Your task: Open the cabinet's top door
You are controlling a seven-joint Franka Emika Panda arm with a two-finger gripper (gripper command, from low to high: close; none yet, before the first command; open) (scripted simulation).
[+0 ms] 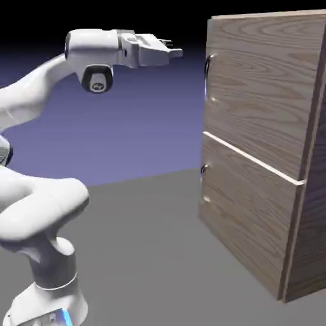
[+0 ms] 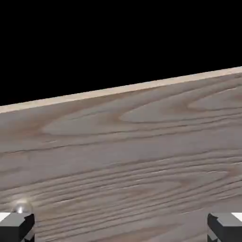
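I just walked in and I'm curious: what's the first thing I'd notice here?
The big wooden cabinet fills the exterior view's right, with two doors, one above the other. The white robot arm rises from the lower left and holds its gripper up high, jaws open, pointing at the top door near its small metal handle without touching it.

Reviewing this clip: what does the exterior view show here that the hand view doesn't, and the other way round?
Only the exterior view shows the white arm reaching level toward the cabinet, the pale seam splitting the top door from the lower door, both small metal handles, and the grey floor. The claw stands apart from the door, near the top handle's height.

Only the hand view shows the two grey fingertips close up, set wide apart with nothing between them, and black above the wood's top edge.

Both show the cabinet's light wood grain and the open claw.
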